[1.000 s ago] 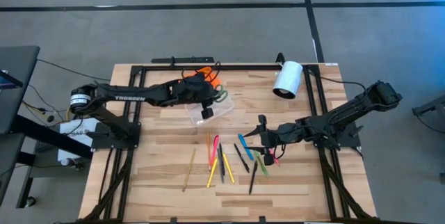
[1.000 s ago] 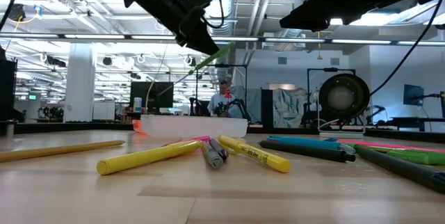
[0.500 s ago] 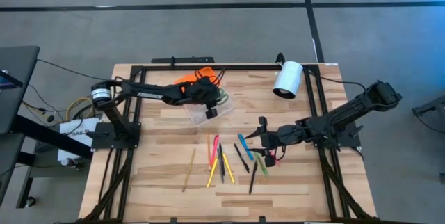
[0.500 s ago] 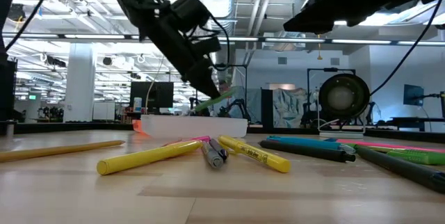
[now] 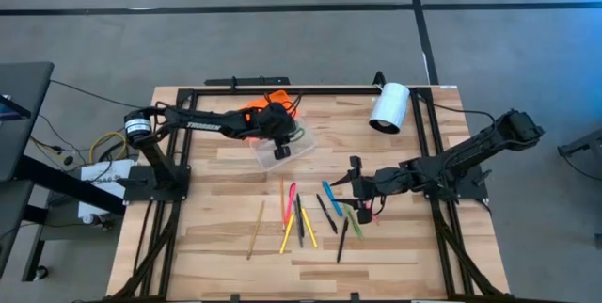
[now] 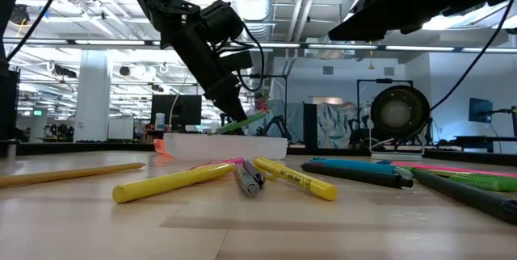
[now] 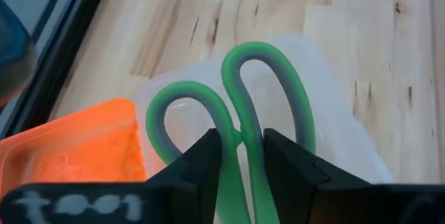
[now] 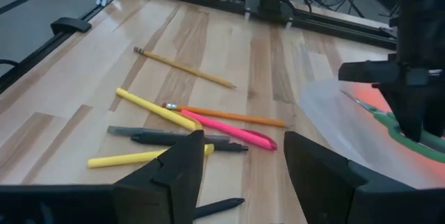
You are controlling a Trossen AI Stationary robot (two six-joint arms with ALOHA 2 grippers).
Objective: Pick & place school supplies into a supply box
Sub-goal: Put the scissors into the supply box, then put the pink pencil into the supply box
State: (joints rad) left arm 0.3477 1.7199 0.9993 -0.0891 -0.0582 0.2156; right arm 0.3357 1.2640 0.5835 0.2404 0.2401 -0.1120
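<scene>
Now the green-handled scissors (image 7: 240, 123) sit lower than a moment ago, brought down into the clear base of the supply box (image 5: 282, 145) near the worktop's far edge. Their two rubbery green loops lie over the tray, with the orange ribbed lid (image 7: 76, 144) open beside it. The left tool (image 5: 279, 139) pinches them at the neck below the handles, so release looks close. Loose pens and pencils (image 5: 306, 216) lie in the worktop's middle. Beside them hovers the right tool (image 5: 356, 190), fingers spread and empty.
</scene>
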